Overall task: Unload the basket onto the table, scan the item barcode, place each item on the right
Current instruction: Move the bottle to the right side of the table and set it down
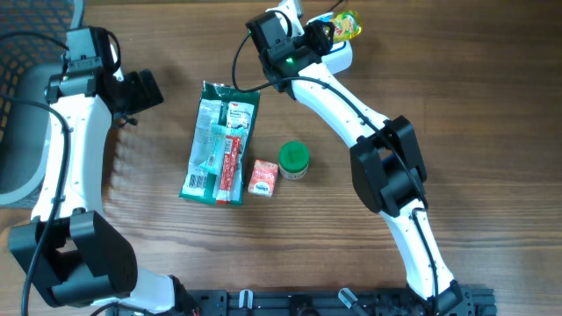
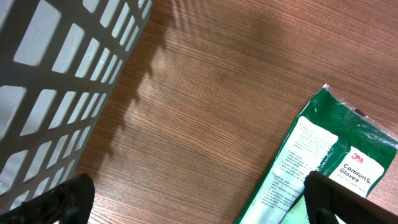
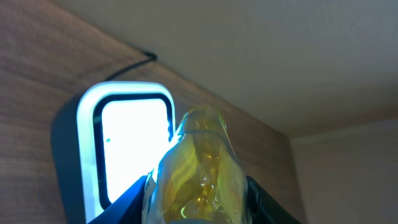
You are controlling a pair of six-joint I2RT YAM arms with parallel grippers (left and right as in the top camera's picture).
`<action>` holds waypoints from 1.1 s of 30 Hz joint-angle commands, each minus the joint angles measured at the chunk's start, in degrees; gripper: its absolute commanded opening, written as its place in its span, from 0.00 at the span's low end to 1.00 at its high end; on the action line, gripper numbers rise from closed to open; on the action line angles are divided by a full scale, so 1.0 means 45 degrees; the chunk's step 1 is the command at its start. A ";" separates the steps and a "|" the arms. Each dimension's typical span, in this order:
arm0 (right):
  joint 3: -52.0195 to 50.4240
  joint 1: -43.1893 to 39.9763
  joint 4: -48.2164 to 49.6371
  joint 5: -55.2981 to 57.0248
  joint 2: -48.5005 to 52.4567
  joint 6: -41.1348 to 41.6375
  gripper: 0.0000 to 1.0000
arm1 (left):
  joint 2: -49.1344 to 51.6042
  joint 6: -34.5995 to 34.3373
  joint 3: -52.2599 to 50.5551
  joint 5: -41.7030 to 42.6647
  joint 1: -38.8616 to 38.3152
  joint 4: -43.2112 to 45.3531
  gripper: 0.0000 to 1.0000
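Now the right gripper (image 1: 327,32) is clenched on a yellow pouch (image 3: 198,168) and holds it close to the lit window of the barcode scanner (image 3: 134,137), at the far side of the table (image 1: 474,105). The left gripper (image 2: 202,202) hangs fully released, between a grey basket (image 2: 50,81) and a green pack of 3M gloves (image 2: 329,155)

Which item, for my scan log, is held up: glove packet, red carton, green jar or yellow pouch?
The yellow pouch: the right claw holds it at the lit scanner; the rest lie on the table.
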 commanded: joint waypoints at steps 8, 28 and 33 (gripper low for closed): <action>0.0199 -0.1462 -0.6450 -0.3954 -0.5406 0.5872 0.05 | -0.0024 -0.0024 0.0092 0.0102 0.0044 0.0034 1.00; -0.3978 -0.9024 -0.8578 -1.0248 -0.6392 0.6460 0.05 | -0.0024 -0.0024 0.0092 0.0102 0.0049 0.0034 1.00; -0.5474 -0.9131 -0.7781 -1.0525 -0.6397 0.6164 0.04 | -0.0024 -0.0024 0.0092 0.0102 0.0044 0.0034 1.00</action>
